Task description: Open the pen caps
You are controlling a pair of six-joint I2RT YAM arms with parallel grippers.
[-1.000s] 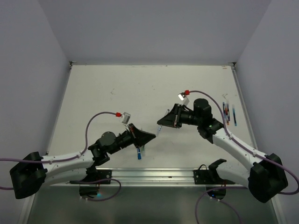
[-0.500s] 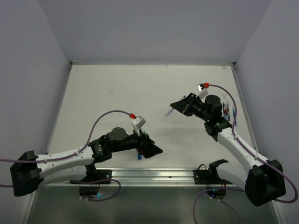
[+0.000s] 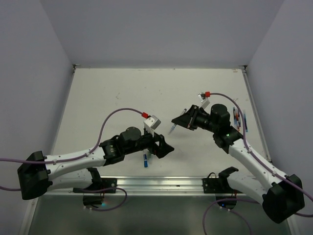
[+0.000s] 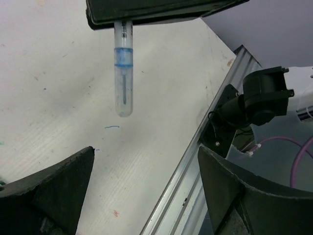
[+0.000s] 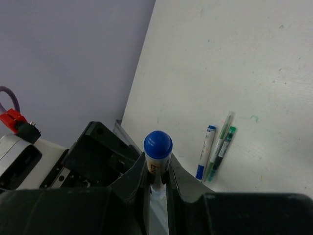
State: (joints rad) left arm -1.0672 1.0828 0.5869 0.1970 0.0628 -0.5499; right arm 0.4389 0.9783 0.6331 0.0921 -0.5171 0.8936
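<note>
Clamping a blue-topped pen (image 5: 157, 143), the right gripper (image 5: 157, 169) hovers near the left gripper (image 3: 166, 148), whose jaws gape wide, empty.

The left claw (image 4: 146, 164) is standing wide open, its two dark fingers (image 4: 58, 191) filling the lower corners with only bare table between them. A pen (image 4: 123, 73) is sticking out from under a dark housing (image 4: 146, 12) at the top edge, its clear, round-ended section with a blue band pointing down over the scuffed white table (image 4: 54, 103). A metal rail (image 4: 195, 161) is running along the table's edge, with a black mount (image 4: 257, 103) and a purple cable (image 4: 288, 144) sitting beyond it.
</note>
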